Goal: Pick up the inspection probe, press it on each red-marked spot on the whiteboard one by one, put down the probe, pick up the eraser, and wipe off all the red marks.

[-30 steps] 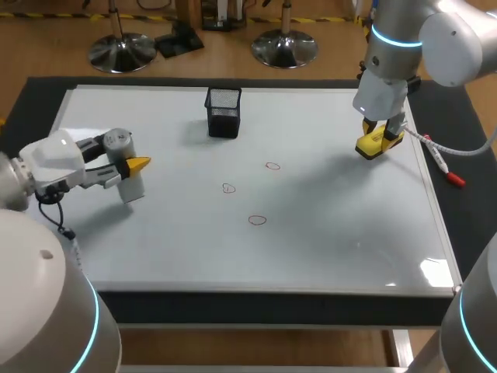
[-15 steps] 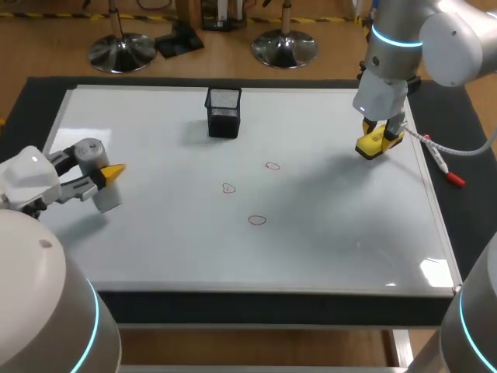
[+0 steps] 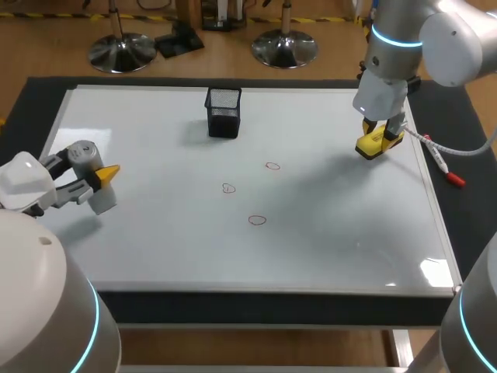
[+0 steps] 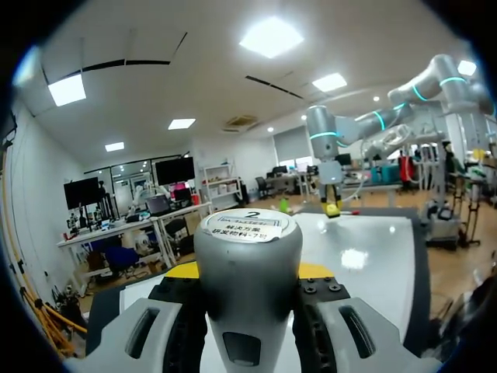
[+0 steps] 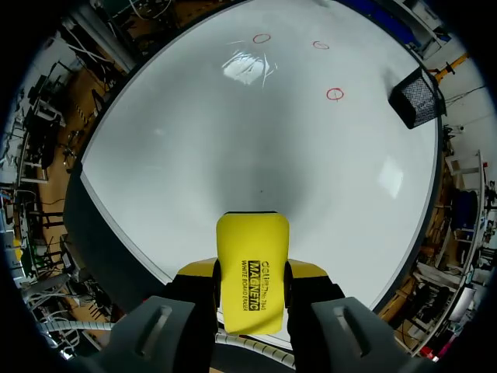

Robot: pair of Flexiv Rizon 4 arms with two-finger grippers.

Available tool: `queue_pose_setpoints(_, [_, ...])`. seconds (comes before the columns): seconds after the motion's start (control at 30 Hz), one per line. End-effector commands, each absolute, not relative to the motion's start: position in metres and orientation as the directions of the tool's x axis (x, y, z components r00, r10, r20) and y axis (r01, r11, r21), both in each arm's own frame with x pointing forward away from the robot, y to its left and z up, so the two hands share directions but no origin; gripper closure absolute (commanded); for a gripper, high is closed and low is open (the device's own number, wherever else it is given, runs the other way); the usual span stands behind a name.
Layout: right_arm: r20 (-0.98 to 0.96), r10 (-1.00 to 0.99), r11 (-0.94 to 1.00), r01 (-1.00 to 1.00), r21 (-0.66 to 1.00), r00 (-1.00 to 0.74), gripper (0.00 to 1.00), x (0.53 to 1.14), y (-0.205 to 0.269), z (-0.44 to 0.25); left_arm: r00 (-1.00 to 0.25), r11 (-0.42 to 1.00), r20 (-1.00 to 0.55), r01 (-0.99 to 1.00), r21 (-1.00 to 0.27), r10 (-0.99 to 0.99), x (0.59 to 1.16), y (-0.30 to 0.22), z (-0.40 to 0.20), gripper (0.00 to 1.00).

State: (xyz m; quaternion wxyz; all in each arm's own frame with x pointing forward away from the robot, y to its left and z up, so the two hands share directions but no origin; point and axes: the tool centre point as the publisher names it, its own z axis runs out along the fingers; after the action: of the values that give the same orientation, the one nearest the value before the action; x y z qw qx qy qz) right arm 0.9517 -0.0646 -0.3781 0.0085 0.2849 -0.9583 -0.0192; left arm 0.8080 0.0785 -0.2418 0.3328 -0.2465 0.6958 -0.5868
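My left gripper (image 3: pixel 99 178) is shut on the inspection probe (image 3: pixel 92 176), a grey-capped cylinder with a pale body, over the left side of the whiteboard (image 3: pixel 326 249). In the left wrist view the probe (image 4: pixel 248 256) stands upright between the fingers (image 4: pixel 183 311). Three red marks (image 3: pixel 272 165) (image 3: pixel 227 188) (image 3: pixel 257 221) lie mid-board, well to the right of the probe. Near the board's far right corner, my right gripper (image 3: pixel 380 138) is shut on the yellow eraser (image 3: pixel 375 145). The right wrist view has the eraser (image 5: pixel 252 268) in its jaws and the red marks (image 5: pixel 335 94) far ahead.
A black mesh cup (image 3: pixel 224 113) stands at the back middle of the board, also in the right wrist view as the mesh cup (image 5: pixel 415 97). A marker pen (image 3: pixel 436 159) with a red cap lies beside the board's right edge.
My left arm has carried the probe leftward, away from the red marks, towards the board's left edge. The right arm with the eraser has stayed still.
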Motion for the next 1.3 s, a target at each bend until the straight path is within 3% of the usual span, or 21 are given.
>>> queue_pose_setpoints(0.03, [0.007, -0.547, 0.836, -0.547, 0.039, -0.837, 1.0, 0.952, -0.065, -0.377, -0.651, 0.191, -0.176, 0.047, -0.98, -0.738, 0.808, 0.077, -0.241, 1.0])
queue_pose_setpoints(0.4, [-0.002, -0.574, 0.818, -0.574, 0.043, -0.819, 1.0, 0.951, -0.057, -0.376, -0.651, 0.191, -0.176, 0.047, -0.98, -0.738, 0.808, 0.077, -0.241, 1.0])
queue_pose_setpoints(1.3, [0.031, -0.909, 0.415, -0.909, -0.032, -0.416, 1.0, 0.894, 0.13, -0.369, -0.651, 0.191, -0.176, 0.047, -0.98, -0.738, 0.808, 0.077, -0.241, 1.0])
